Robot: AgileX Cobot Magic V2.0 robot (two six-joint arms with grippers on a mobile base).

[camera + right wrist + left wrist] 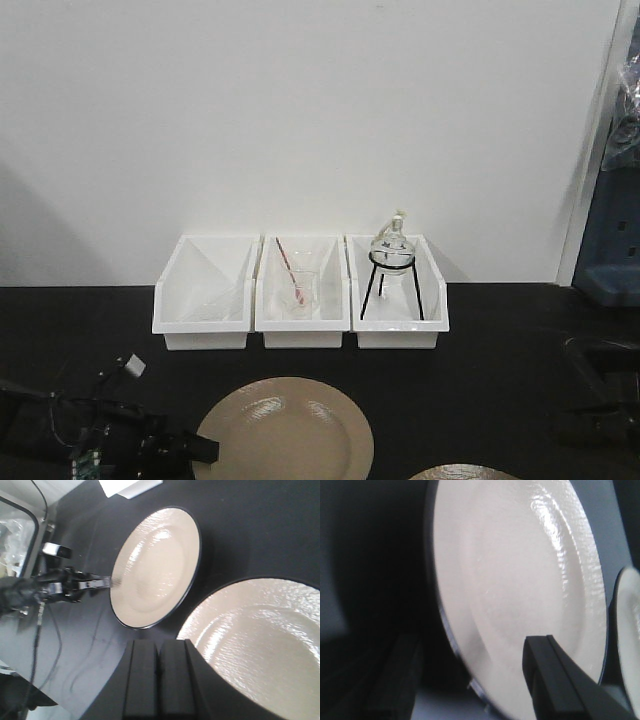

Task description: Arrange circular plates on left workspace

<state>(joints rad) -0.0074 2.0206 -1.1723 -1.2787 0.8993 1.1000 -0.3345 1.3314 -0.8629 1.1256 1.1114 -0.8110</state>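
Observation:
Two tan circular plates with dark rims lie flat on the black countertop of the left workspace (500,340). One plate (285,432) is at front centre. Only a sliver of the other plate (465,472) shows at the bottom edge. My left gripper (195,447) is at the first plate's left rim. In the left wrist view it (470,645) stands open, with the rim of that plate (515,580) between its fingers. In the right wrist view my right gripper (159,670) is shut on nothing, just left of the second plate (265,645) and in front of the first plate (155,565).
Three white bins stand in a row against the back wall. The left bin (203,295) holds clear glassware, the middle bin (302,295) a beaker with a red rod, the right bin (396,295) a round flask on a black tripod. Cables (45,630) trail beside the left arm.

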